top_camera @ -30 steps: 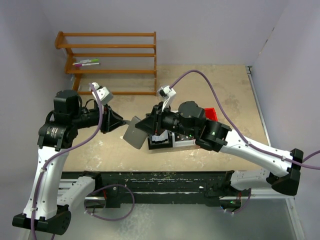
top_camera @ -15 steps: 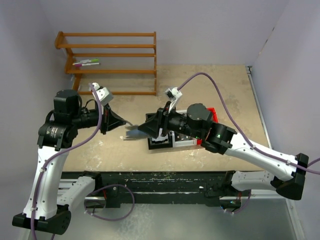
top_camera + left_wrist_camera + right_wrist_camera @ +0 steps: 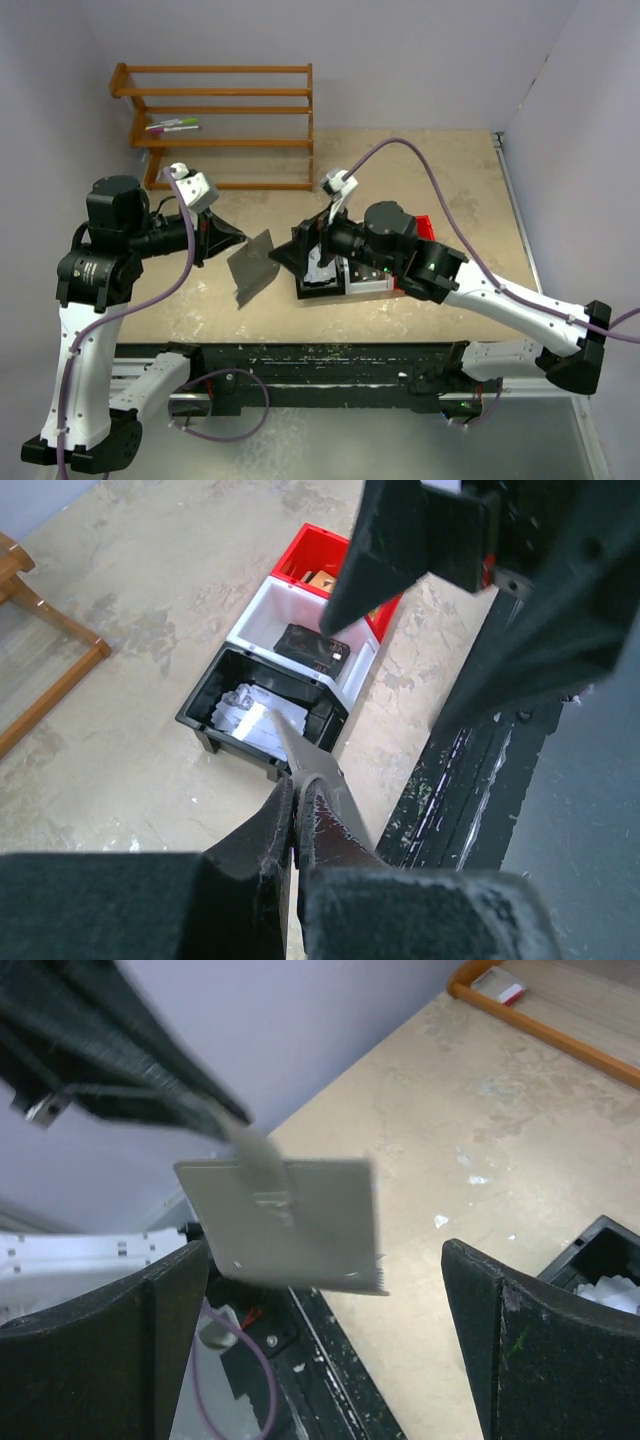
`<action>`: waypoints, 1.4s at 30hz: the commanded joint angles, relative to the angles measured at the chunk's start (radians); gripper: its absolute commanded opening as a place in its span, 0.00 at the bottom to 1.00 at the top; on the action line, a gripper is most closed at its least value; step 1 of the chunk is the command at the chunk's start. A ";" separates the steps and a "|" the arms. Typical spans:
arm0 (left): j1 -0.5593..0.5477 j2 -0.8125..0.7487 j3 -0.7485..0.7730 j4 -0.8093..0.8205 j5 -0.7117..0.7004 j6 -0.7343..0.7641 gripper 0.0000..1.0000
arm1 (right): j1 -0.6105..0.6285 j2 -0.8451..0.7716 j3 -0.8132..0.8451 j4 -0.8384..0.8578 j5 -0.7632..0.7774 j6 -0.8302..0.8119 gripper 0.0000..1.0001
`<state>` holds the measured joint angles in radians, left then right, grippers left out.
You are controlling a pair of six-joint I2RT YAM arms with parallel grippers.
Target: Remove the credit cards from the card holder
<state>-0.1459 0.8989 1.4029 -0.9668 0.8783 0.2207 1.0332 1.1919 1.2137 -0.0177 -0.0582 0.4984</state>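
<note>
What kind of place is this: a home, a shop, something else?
Probably a robot test bench in a laboratory. The left arm and right arm are bolted at the edge of a worn table, plain walls enclose it, and a wooden rack and three small bins stand on it.

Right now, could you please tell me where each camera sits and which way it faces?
Top external: above and behind the bases, looking down on the table; both arms show, the left gripper shut on the card holder.
Left wrist: on the left arm, looking down past its shut fingers at the black bin.
Right wrist: on the right arm, facing the card holder between its open fingers.
Shared: all three show the card holder and the black bin.
</note>
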 commanded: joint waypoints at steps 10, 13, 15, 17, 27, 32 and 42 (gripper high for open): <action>0.002 -0.008 0.037 0.046 0.014 -0.079 0.00 | 0.289 0.072 0.016 0.175 0.280 -0.167 1.00; 0.002 -0.006 0.050 0.044 0.028 -0.099 0.00 | 0.313 0.115 0.038 0.184 0.351 -0.196 1.00; 0.002 -0.007 0.058 0.046 0.030 -0.112 0.00 | 0.328 0.153 0.073 0.165 0.400 -0.213 1.00; 0.002 -0.009 0.067 0.048 0.032 -0.120 0.00 | 0.347 0.194 0.118 0.139 0.453 -0.233 1.00; 0.002 -0.003 0.077 0.055 0.058 -0.156 0.00 | 0.386 0.296 0.176 0.185 0.542 -0.251 0.97; 0.002 -0.006 0.098 0.044 0.064 -0.159 0.00 | 0.387 0.297 0.176 0.184 0.618 -0.247 0.59; 0.002 0.005 0.124 0.045 0.068 -0.152 0.32 | 0.385 0.159 0.076 0.167 0.556 -0.175 0.00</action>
<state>-0.1452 0.9012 1.4845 -0.9730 0.9096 0.0864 1.4151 1.4479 1.3121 0.1181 0.5358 0.2722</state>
